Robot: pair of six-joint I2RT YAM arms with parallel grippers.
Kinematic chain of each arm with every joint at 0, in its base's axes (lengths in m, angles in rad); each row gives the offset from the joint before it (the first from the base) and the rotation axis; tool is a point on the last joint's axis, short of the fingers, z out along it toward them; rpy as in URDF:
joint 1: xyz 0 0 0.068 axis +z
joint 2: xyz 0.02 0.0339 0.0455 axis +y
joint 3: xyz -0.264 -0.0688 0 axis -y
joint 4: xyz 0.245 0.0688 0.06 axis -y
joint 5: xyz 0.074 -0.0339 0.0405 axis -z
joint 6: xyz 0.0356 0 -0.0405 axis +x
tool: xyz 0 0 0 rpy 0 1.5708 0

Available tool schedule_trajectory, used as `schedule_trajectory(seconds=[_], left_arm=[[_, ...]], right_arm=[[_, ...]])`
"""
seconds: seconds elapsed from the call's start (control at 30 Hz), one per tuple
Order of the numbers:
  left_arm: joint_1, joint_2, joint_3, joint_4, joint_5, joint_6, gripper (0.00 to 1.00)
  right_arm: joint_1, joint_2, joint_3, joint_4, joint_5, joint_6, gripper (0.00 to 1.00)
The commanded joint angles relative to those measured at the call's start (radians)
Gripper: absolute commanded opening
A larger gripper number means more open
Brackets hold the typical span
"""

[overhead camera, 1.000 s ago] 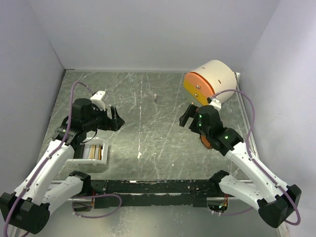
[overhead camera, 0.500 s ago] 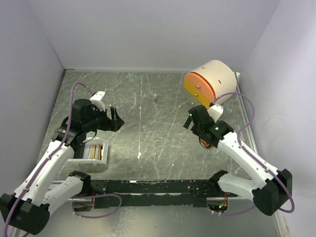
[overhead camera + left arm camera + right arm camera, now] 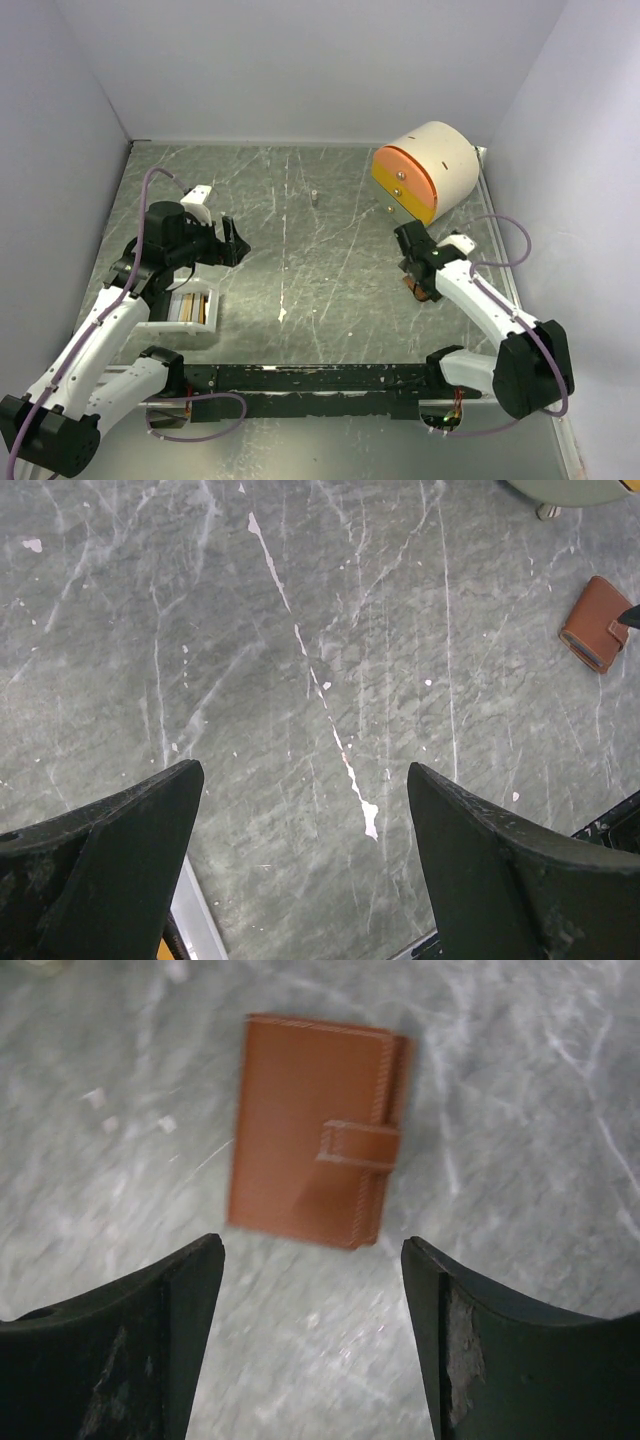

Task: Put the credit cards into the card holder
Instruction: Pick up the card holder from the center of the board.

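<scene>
The card holder (image 3: 310, 1125) is a rust-brown wallet lying closed on the table, its strap fastened. In the right wrist view it lies just ahead of my right gripper (image 3: 312, 1250), which is open and empty and points down at it. From above, the right arm hides most of the card holder (image 3: 421, 291). The credit cards (image 3: 186, 307) stand in a white tray (image 3: 190, 334) at the left, showing gold and silver-grey edges. My left gripper (image 3: 233, 245) hovers open and empty beyond the tray. The left wrist view shows the card holder (image 3: 597, 623) far off at the right.
A big cream-and-orange round drawer unit (image 3: 426, 170) stands at the back right, close behind the right gripper. A small grey peg (image 3: 314, 195) sits mid-table at the back. Walls close the table in on three sides. The black base rail (image 3: 310, 378) runs along the near edge.
The right arm has drawn its gripper rightward and tipped it down over the card holder. The left arm has stayed where it was. The left gripper stays open; the right one has begun to close.
</scene>
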Motion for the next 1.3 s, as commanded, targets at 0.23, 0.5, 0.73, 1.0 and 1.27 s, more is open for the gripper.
schedule_trajectory(seconds=[0.23,0.5,0.73,1.0,1.27], left_arm=[[0.010,-0.010,-0.001,-0.013,-0.010,0.019,0.95],[0.010,-0.004,-0.004,-0.012,-0.016,0.018,0.95],[0.010,-0.013,0.001,-0.014,-0.029,0.018,0.95],[0.008,-0.069,-0.075,0.146,0.210,0.025,0.94],[-0.027,-0.118,-0.122,0.297,0.408,0.071,0.80]], right_arm=[[-0.246,-0.112,-0.232,0.345,-0.215,-0.089,0.67],[-0.267,-0.048,-0.274,0.408,-0.253,-0.058,0.64],[-0.266,-0.067,-0.313,0.469,-0.312,-0.115,0.35],[-0.267,-0.174,-0.290,0.437,-0.357,-0.274,0.00],[-0.263,-0.315,-0.208,0.353,-0.639,-0.451,0.00]])
